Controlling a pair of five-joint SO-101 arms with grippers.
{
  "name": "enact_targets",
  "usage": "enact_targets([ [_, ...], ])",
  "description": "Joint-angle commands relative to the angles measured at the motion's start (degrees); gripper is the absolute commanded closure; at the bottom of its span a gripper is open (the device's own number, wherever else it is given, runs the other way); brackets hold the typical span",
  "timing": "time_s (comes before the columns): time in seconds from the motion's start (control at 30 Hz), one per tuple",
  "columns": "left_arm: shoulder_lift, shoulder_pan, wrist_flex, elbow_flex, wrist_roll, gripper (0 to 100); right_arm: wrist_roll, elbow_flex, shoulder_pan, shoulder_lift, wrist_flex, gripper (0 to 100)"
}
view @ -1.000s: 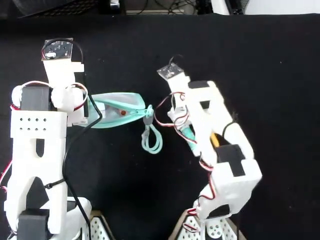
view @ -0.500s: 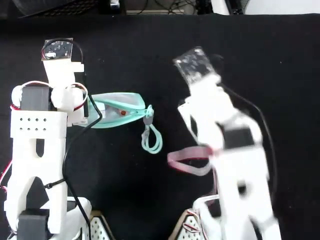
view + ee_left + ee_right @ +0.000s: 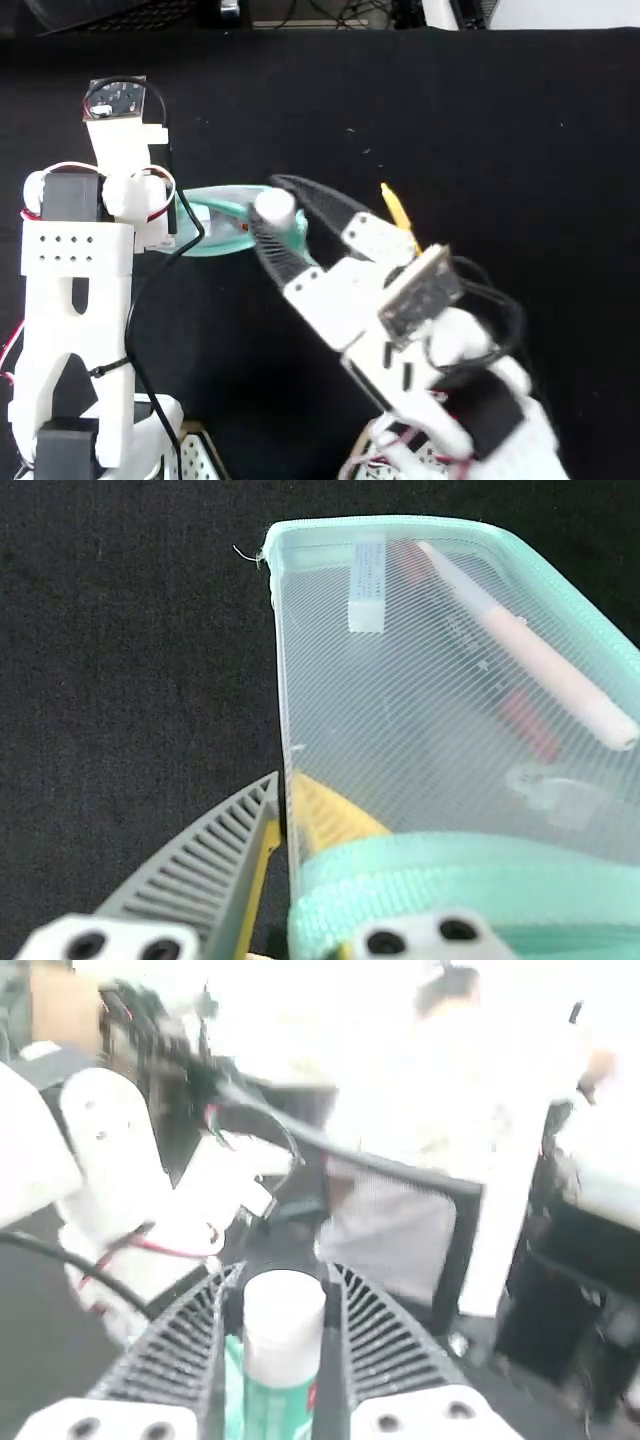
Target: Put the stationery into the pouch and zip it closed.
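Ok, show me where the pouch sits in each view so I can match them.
High view: the pouch lies left of centre, its right end by the glue stick and its white cap.
Left wrist view: the pouch up close, a pen inside.
Right wrist view: teal beside the glue stick may be it; cannot tell.
Shared landmark: that cap, held in the right gripper.

Black table (image 3: 560, 120), dark cables (image 3: 330, 12) beyond far edge

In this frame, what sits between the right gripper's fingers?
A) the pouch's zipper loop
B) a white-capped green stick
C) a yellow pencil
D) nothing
B: the right wrist view shows the white-capped green stick clamped between the fingers of the right gripper.
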Motion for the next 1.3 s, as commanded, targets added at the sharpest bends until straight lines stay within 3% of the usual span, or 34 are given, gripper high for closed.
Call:
enact_targets([
  [0.0, 0.44, -0.75, 0.00, 0.13, 0.53, 97, -0.26, 10.77, -1.32, 1.71, -22.95, 98.6],
  [0.13, 0.44, -0.75, 0.00, 0.13, 0.53, 97, -0.26, 20.09, -1.32, 1.63, -34.20, 98.6],
  [0.43, 0.44, -0.48, -1.14, 0.22, 0.53, 97, -0.18, 25.19, -1.23, 1.80, -34.55, 98.6],
  [0.77, 0.44, -0.57, -0.88, 0.31, 0.53, 97, -0.18, 17.89, -4.22, 4.09, -34.64, 98.6],
  [1.17, 0.44, -0.66, -0.79, 0.13, 0.53, 97, -0.26, 21.58, 1.49, 17.98, -39.47, 98.6],
  [1.27, 0.44, -0.66, -0.79, 0.13, 0.53, 97, -0.26, 23.34, 1.23, 17.98, -36.40, 98.6],
])
